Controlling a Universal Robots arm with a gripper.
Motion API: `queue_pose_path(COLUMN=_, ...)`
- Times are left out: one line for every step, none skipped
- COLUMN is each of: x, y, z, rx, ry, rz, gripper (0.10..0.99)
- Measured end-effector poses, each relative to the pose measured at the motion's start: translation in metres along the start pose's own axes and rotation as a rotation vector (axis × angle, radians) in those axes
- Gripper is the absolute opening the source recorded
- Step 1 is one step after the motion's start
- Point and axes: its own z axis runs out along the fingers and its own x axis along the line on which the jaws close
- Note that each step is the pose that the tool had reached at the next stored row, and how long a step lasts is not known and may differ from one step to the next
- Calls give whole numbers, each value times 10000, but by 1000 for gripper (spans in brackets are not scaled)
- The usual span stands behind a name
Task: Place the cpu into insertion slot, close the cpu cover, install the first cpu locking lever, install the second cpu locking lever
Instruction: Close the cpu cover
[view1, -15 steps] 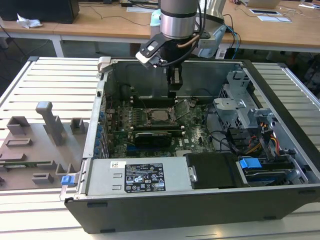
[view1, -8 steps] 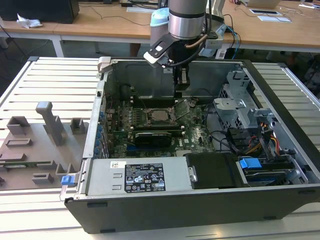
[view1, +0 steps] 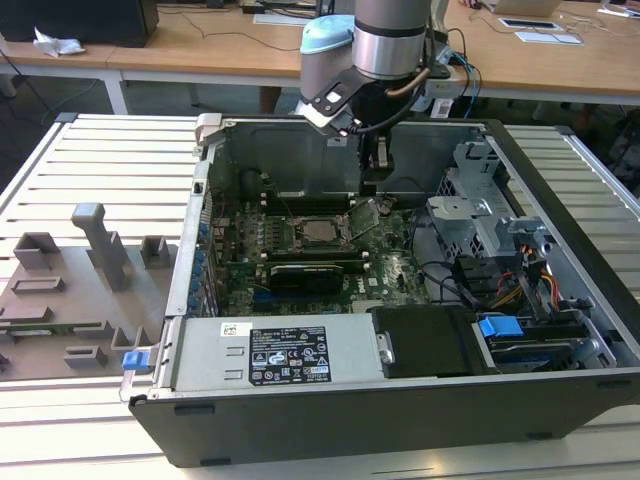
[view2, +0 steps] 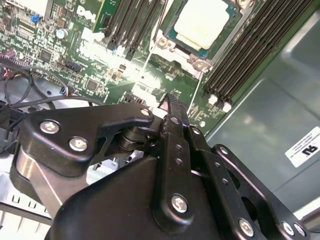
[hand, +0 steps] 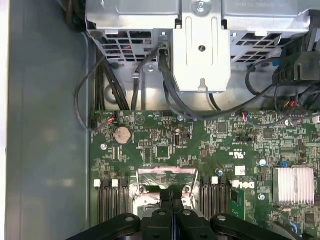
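Note:
The cpu (view2: 202, 22), a pale silvery square, lies in the black-framed insertion slot (view2: 170, 33) on the green board; in the exterior view the cpu (view1: 321, 231) sits mid-board inside the open computer case. The cpu cover (hand: 165, 176), a shiny metal frame, stands swung up off the slot, and the exterior view shows the cpu cover (view1: 366, 213) tilted on the slot's right side. My gripper (view1: 372, 180) hangs just above that cover. In both wrist views its black fingers are pressed together, the gripper (hand: 171, 192) tip at the cover's edge, the gripper (view2: 172, 97) a short way from the cpu.
Long black memory slots (view2: 240, 55) flank the socket. A metal drive cage (hand: 200, 45) with black cables (hand: 85, 100) stands beyond the board, and a finned heatsink (hand: 292, 185) is nearby. The power supply (view1: 280, 355) fills the case's front. A grey fixture plate (view1: 70, 290) lies at the exterior view's left.

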Motion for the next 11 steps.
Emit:
queue_pose_path(x=1, y=15, z=5, rx=4, ry=1, rz=1, gripper=106)
queue_pose_path(x=1, y=21, z=18, rx=12, ry=1, rz=0, gripper=106)
queue_pose_path(x=2, y=41, z=41, rx=26, ry=-9, rz=0, gripper=106)
queue_pose_path(x=4, y=66, z=51, rx=36, ry=-18, rz=1, gripper=106)
queue_pose_path(x=8, y=91, z=55, rx=43, ry=-31, rz=-1, gripper=106)
queue_pose_path(x=22, y=177, z=68, rx=63, ry=-61, rz=-2, gripper=106)
queue_pose_path(x=34, y=272, z=77, rx=96, ry=-76, rz=-3, gripper=106)
queue_pose_path(x=48, y=393, z=91, rx=297, ry=-84, rz=-11, gripper=106)
queue_pose_path(x=56, y=470, z=101, rx=465, ry=-83, rz=-20, gripper=106)
queue_pose_path(x=57, y=485, z=105, rx=486, ry=-82, rz=-57, gripper=106)
queue_pose_path(x=58, y=487, z=111, rx=484, ry=-74, rz=-316, gripper=106)
